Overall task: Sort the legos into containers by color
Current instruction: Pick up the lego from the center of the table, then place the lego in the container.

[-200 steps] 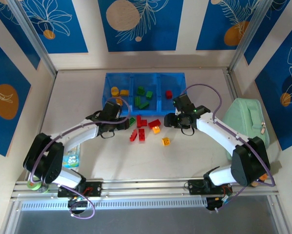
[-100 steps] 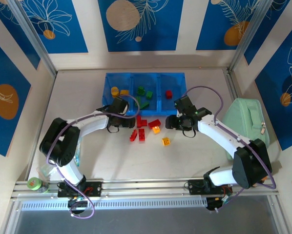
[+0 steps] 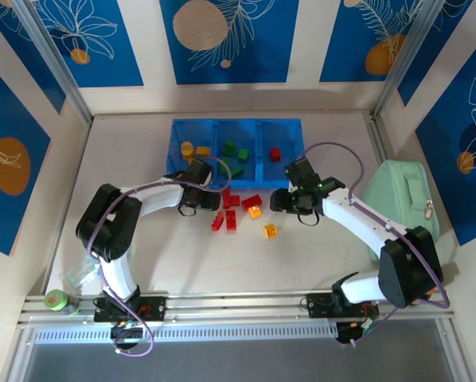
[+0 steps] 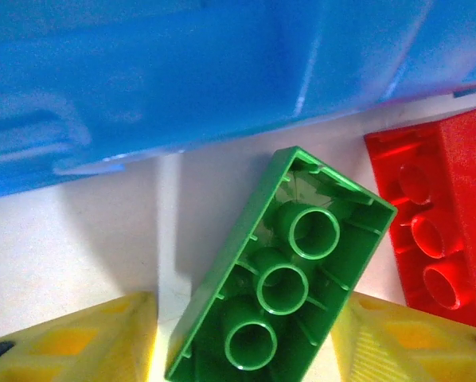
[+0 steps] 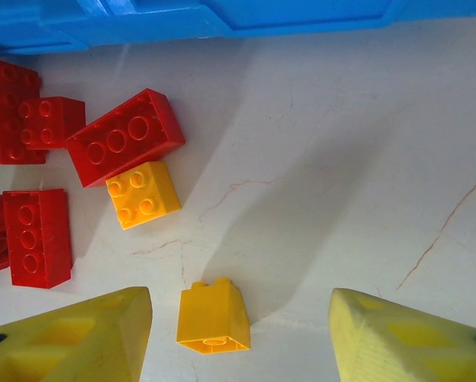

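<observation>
Straddling an upside-down green lego on the table, the left gripper has its jaws apart, right by the wall of the blue containers. The right gripper is spread wide too, with a yellow lego on the table below its fingers and red legos nearby.
</observation>
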